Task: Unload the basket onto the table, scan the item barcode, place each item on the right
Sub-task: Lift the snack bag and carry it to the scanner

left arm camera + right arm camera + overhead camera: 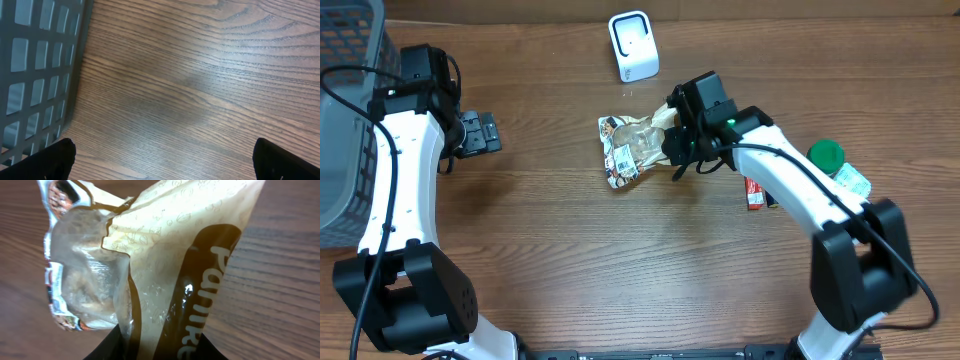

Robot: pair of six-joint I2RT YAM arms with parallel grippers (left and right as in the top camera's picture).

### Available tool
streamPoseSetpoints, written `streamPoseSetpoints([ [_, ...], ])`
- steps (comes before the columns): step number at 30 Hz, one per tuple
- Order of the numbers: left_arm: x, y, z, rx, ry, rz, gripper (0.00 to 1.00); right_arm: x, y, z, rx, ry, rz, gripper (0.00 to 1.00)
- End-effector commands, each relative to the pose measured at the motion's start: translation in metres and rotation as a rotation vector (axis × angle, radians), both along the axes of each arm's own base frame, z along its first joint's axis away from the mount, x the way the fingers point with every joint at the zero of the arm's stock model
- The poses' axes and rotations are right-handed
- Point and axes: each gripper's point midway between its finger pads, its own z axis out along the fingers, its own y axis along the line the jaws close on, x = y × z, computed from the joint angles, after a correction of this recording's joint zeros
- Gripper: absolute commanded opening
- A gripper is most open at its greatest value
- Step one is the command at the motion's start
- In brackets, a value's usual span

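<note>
A grey basket (345, 110) sits far left, and beside it the left gripper (480, 133) hangs spread wide above the table (570, 260). The snack bag (628, 150) is mid-table, near the white scanner (633, 45), its right end seemingly pinched by the right gripper (676, 148).

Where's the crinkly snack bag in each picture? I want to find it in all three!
Overhead: the snack bag lies mid-table, below the white scanner, its right end in the right gripper.
Left wrist: not in it; only the grey basket and the wood-grain table show.
Right wrist: it fills most of the picture, pinched at the bottom edge.
Shared landmark: that table's wood grain, in all three.
</note>
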Motion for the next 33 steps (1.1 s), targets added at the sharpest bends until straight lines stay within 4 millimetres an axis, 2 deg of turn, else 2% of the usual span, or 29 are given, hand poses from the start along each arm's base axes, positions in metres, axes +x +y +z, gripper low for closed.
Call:
streamPoseSetpoints([
  [1,0.001,-0.003,0.001,0.003,0.0,-0.025,1.0,0.008,0.003,0.071,0.089,-0.162,0.01,0.04],
  [5,0.001,-0.003,0.001,0.003,0.0,-0.025,1.0,0.01,0.004,0.116,0.13,-0.26,0.008,0.03],
  [9,0.001,-0.003,0.001,0.003,0.0,-0.025,1.0,0.025,0.002,0.161,0.14,-0.374,-0.022,0.03],
  [16,0.001,-0.003,0.001,0.003,0.0,-0.025,1.0,0.079,-0.025,0.243,0.009,-0.771,-0.137,0.04],
  [18,0.001,-0.003,0.001,0.003,0.0,-0.025,1.0,0.091,-0.029,0.256,-0.024,-0.86,-0.155,0.04],
  [20,0.001,-0.003,0.001,0.003,0.0,-0.025,1.0,0.103,-0.031,0.262,-0.066,-0.924,-0.168,0.04],
  [22,0.001,-0.003,0.001,0.003,0.0,-0.025,1.0,0.114,-0.033,0.259,-0.119,-0.963,-0.173,0.03],
  [33,0.001,-0.003,0.001,0.003,0.0,-0.025,1.0,0.189,-0.046,0.209,-0.575,-1.175,-0.181,0.05],
])
